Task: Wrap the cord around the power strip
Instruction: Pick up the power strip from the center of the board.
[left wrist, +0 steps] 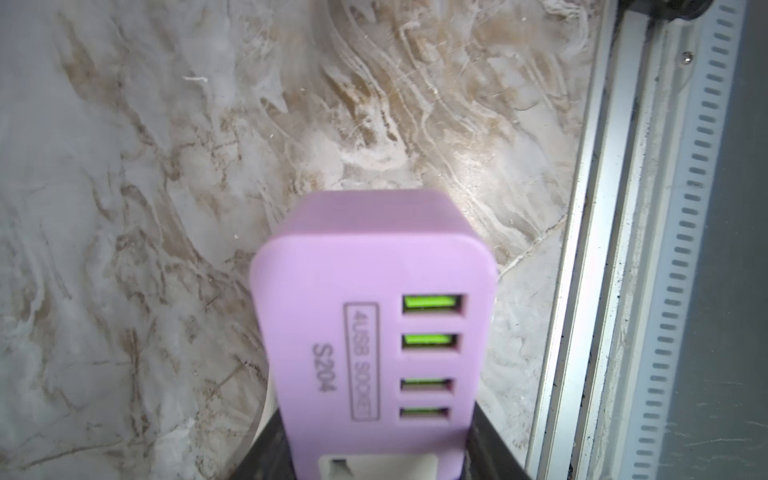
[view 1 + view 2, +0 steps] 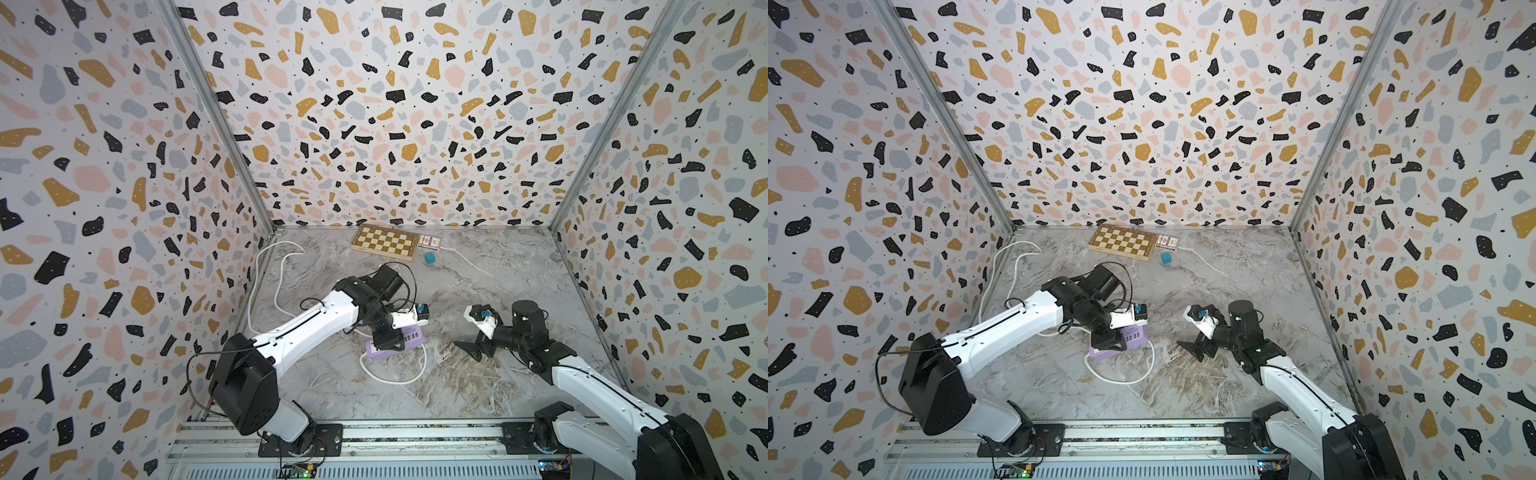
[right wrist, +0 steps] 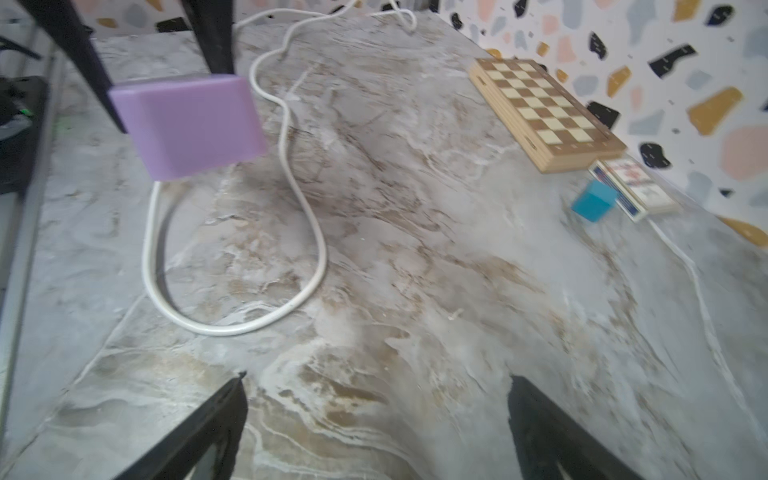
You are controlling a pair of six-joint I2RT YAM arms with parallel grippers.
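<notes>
The lilac power strip (image 2: 415, 336) (image 2: 1134, 331) is in the middle of the marble table, and my left gripper (image 2: 388, 345) (image 2: 1111, 343) is shut on it across its width. In the left wrist view the power strip (image 1: 374, 291) fills the space between the black fingers (image 1: 490, 449), USB ports facing the camera. In the right wrist view the power strip (image 3: 191, 124) looks held slightly above the table. The white cord (image 2: 395, 380) (image 2: 1125, 380) (image 3: 232, 328) loops loosely on the table from under it and trails to the back left corner. My right gripper (image 2: 473, 349) (image 2: 1196, 349) (image 3: 376, 378) hangs open to the right, holding nothing.
A chessboard (image 2: 384, 242), a small card box (image 2: 430, 241) and a teal cube (image 2: 430, 258) lie at the back wall. Patterned walls close in three sides. A metal rail (image 2: 415, 432) carrying both arm bases runs along the front edge.
</notes>
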